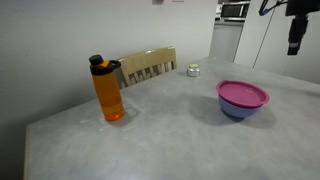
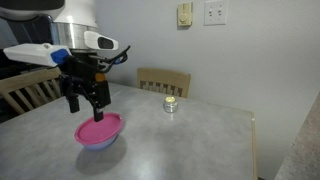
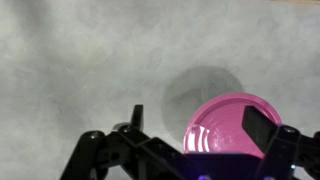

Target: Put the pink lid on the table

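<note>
While your gripper hangs high above the table, off to one side of the blue-purple bowl, its jaws stand spread apart, holding nothing. You can see the pink lid lying flat on that bowl's rim. The bowl stands on the table, well apart from the orange bottle.

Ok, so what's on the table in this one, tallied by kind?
Bottles: 1, orange bottle
Bowls: 1, blue-purple bowl
Lids: 1, pink lid, resting on the bowl
Small containers: 1, small container
Total: 4
</note>
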Available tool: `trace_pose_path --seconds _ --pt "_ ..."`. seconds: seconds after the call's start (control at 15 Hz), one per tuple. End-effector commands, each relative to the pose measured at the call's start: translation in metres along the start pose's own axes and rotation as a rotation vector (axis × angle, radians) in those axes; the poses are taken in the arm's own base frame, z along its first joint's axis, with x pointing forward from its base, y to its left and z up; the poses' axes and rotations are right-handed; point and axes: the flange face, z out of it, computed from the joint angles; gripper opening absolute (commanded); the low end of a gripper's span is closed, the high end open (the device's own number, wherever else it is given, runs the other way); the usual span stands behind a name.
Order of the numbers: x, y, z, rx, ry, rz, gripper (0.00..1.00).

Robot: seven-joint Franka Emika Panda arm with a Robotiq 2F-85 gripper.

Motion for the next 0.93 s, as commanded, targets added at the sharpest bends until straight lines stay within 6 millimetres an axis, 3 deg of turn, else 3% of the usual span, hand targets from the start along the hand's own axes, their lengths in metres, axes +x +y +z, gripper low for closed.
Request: trace_pose_path --seconds 0.0,0.2,0.53,0.67,0.87 --pt "0.019 -0.016 0.013 0.074 0.031 0.092 1.0" --pt "0.041 -0.023 0.036 0.183 0.051 0.233 1.0" --pt "0.083 -0.028 0.093 0.211 0.043 0.266 1.0" --pt "0.096 -0.025 0.105 0.174 0.024 0.265 1.0" --pt "0.109 -0.017 0.107 0.121 -0.01 0.311 1.0"
